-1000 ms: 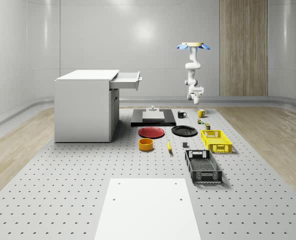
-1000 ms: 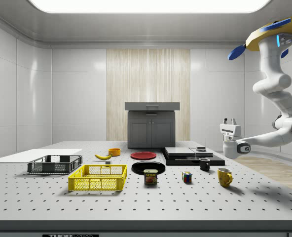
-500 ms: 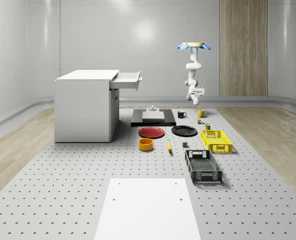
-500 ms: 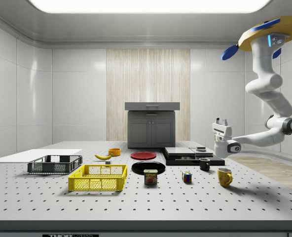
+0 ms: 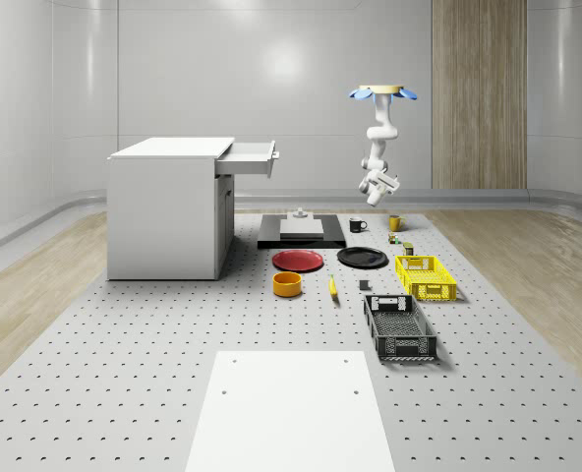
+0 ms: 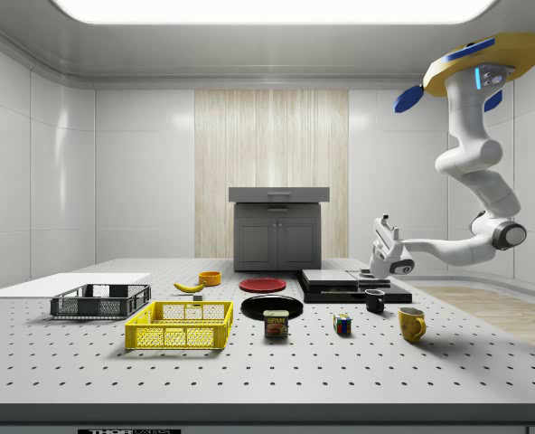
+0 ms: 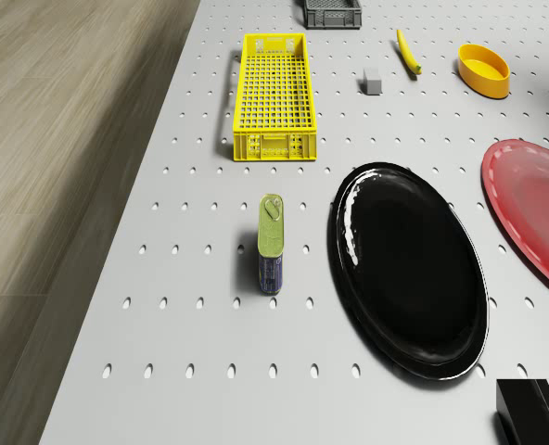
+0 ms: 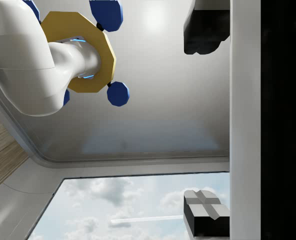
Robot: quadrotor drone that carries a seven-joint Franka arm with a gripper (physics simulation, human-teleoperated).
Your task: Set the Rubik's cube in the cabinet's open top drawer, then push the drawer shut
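The Rubik's cube [image 6: 342, 325] [image 5: 393, 239] lies on the perforated table between a meat can and a yellow mug. The grey cabinet [image 5: 168, 208] [image 6: 276, 237] stands at the whole-scene view's left, its top drawer [image 5: 249, 157] pulled out. The drone [image 5: 380, 92] [image 6: 480, 63] hovers high over the table's far end, near the mugs. Its arm hangs down and bends, so my gripper [image 6: 382, 226] [image 5: 375, 189] points upward, well above the cube. In the wrist view my gripper [image 8: 206, 125] is open, its fingertips [image 8: 205, 220] far apart with nothing between them, facing the ceiling and the drone [image 8: 78, 52].
A meat can [image 7: 271, 243], black plate [image 7: 409, 269], red plate [image 7: 534, 213], yellow crate [image 7: 272, 97], banana [image 7: 408, 51] and orange bowl [image 7: 483, 69] lie on the table. A yellow mug [image 6: 411, 323] and black mug [image 6: 374, 301] stand near the cube. A black crate [image 5: 399, 327] is nearer the camera.
The drone and arm have shifted toward the side view's left. The gripper has risen a little and tilted from upright to slanting. The cube has not moved.
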